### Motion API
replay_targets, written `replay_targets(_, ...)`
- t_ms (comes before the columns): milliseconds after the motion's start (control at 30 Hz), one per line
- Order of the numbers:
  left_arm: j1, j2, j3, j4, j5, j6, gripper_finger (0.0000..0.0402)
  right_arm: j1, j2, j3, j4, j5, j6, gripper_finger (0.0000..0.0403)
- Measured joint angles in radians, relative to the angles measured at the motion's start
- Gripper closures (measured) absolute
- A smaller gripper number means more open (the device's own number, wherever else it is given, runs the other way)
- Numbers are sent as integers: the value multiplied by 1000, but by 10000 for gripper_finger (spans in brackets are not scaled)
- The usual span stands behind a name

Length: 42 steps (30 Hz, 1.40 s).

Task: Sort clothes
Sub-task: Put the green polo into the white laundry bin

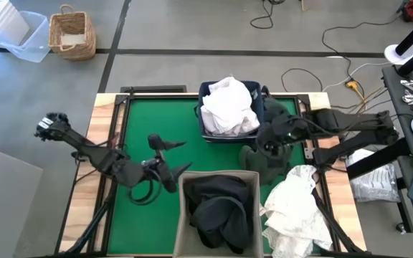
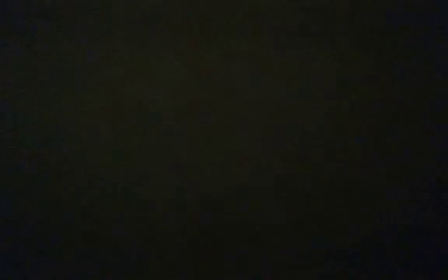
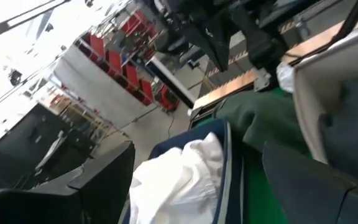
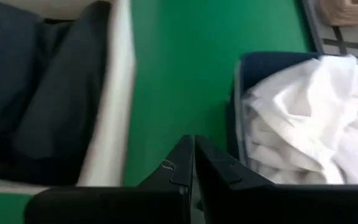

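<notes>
A navy bin point(image 1: 206, 132) at the green mat's far middle holds white clothes point(image 1: 228, 106), which the right wrist view shows as white clothes point(image 4: 309, 118). A beige bin point(image 1: 186, 215) at the near middle holds dark clothes point(image 1: 217, 208). A dark green garment point(image 3: 260, 118) lies on the mat to the right of the bins. A white wrinkly garment point(image 1: 296, 208) lies at the near right. My left gripper point(image 1: 174, 155) stands open left of the beige bin. My right gripper point(image 4: 193, 155) hovers shut above the mat between the bins, with nothing between its fingers. The low view is dark.
Bare green mat point(image 1: 149, 122) stretches over the table's left half. A wicker basket point(image 1: 70, 32) and a clear plastic box point(image 1: 24, 36) stand on the floor at the far left. Cables point(image 1: 321, 68) and a plastic bag point(image 1: 375, 179) lie to the right.
</notes>
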Motion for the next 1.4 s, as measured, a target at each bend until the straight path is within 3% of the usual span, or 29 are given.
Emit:
replay_targets(267, -99, -70, 13, -103, -3, -63, 74, 142, 0, 0, -1, 7, 69, 394)
replay_targets(600, -120, -120, 14, -375, 26, -499, 74, 286, -1, 0, -135, 10, 304, 394)
replay_targets(800, -121, -93, 14, -373, 26, -568, 74, 324, -1, 0, -313, 32, 440, 393)
replay_targets(1000, -124, -76, 14, -373, 26, -620, 74, 344, -6, 0, -459, 141, 506, 392)
replay_targets(1400, -128, -71, 14, -364, 22, -712, 74, 344, -127, -130, -465, 253, 577, 390)
